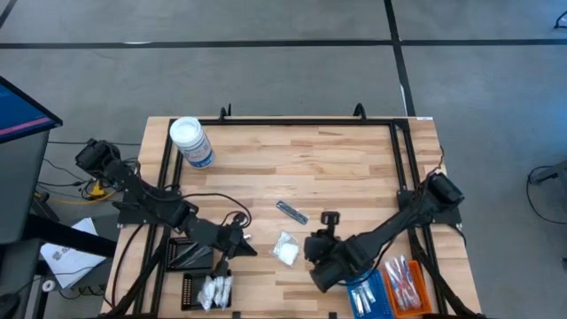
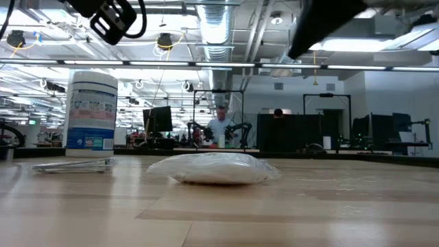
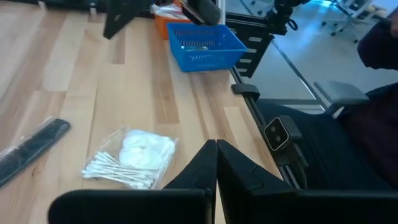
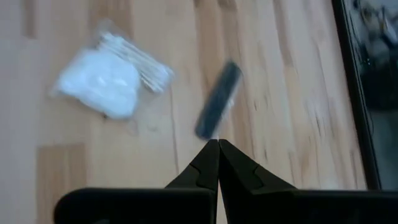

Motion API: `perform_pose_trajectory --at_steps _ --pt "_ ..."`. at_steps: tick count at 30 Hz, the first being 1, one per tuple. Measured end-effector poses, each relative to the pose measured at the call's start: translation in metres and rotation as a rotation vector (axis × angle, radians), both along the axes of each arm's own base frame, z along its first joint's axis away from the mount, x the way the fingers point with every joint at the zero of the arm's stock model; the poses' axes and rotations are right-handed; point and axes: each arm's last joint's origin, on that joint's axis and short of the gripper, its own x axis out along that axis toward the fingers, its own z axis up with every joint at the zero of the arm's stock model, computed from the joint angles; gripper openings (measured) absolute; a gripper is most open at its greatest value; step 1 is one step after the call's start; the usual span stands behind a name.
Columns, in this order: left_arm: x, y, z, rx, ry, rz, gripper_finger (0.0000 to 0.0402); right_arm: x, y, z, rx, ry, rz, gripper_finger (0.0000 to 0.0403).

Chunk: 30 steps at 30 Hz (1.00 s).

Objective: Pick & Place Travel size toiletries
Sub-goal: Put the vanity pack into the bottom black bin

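Pale wood shows on all sides of the white sachet (image 1: pixel 285 249), which we find lying flat on the worktop (image 1: pixel 337 168) between the two arms, touching neither. It sits just beside the right gripper and a little farther from the left gripper. Both sets of jaws are pressed together and hold nothing (each wrist view shows the two dark fingers meeting at their tips). The sachet (image 3: pixel 134 157) is a clear crinkly packet with round white pads and a bundle of cotton swabs inside; from table height it (image 2: pixel 214 168) reads as a low white mound. Near it, toward the worktop's middle, lies a slim dark stick (image 1: pixel 291 212) in clear wrap, well apart from both jaws. We also see more white packets (image 1: pixel 215 290) in the black tray (image 1: pixel 189 288) by the left arm, and wrapped toothbrushes (image 1: pixel 403 283) in the orange tray (image 1: pixel 426 294) beside the blue tray (image 1: pixel 379 288).
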Motion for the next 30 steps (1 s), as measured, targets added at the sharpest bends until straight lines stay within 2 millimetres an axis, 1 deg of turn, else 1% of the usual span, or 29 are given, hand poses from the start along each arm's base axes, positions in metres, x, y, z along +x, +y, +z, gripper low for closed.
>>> perform_pose_trajectory --at_steps 4,6,8,10,13,15,17,19,21,24,26,30 --pt "-0.004 -0.005 -0.001 -0.002 0.006 0.038 0.0000 0.011 -0.001 0.001 -0.021 -0.044 0.063 0.0000" --pt "-0.006 -0.007 -0.001 -0.001 0.009 0.056 0.0000 0.016 -0.004 -0.002 0.000 -0.073 0.090 0.0000" --pt "-0.008 -0.009 -0.002 -0.004 0.011 0.072 0.0000 0.019 -0.008 -0.009 0.071 -0.085 0.142 0.0000" --pt "-0.009 -0.011 -0.002 -0.003 0.008 0.078 0.0000 0.022 -0.012 -0.018 0.179 -0.115 0.210 0.0000" --pt "-0.011 -0.012 -0.002 -0.009 0.007 0.099 0.0000 0.020 -0.023 -0.029 0.293 -0.188 0.242 0.0000" --pt "-0.011 -0.012 -0.002 -0.005 0.006 0.112 0.0000 0.016 -0.031 -0.031 0.362 -0.260 0.222 0.0000" --pt "-0.011 -0.012 -0.002 -0.008 0.007 0.119 0.0000 0.011 -0.037 -0.032 0.481 -0.316 0.221 0.0000" --pt "-0.010 -0.010 -0.002 -0.007 0.008 0.128 0.0000 0.008 -0.043 -0.034 0.607 -0.349 0.214 0.0000" --pt "-0.009 -0.010 -0.002 -0.007 0.008 0.129 0.0000 0.004 -0.049 -0.039 0.676 -0.347 0.157 0.0000" --pt "-0.009 -0.010 -0.002 -0.006 0.007 0.131 0.0000 0.003 -0.059 -0.053 0.723 -0.330 0.043 0.0003" --pt "-0.009 -0.010 -0.002 -0.006 0.006 0.133 0.0000 0.006 -0.065 -0.065 0.737 -0.309 -0.025 0.0012" --pt "-0.009 -0.010 -0.002 -0.003 0.003 0.143 0.0000 0.016 -0.073 -0.089 0.753 -0.251 -0.096 0.0056"
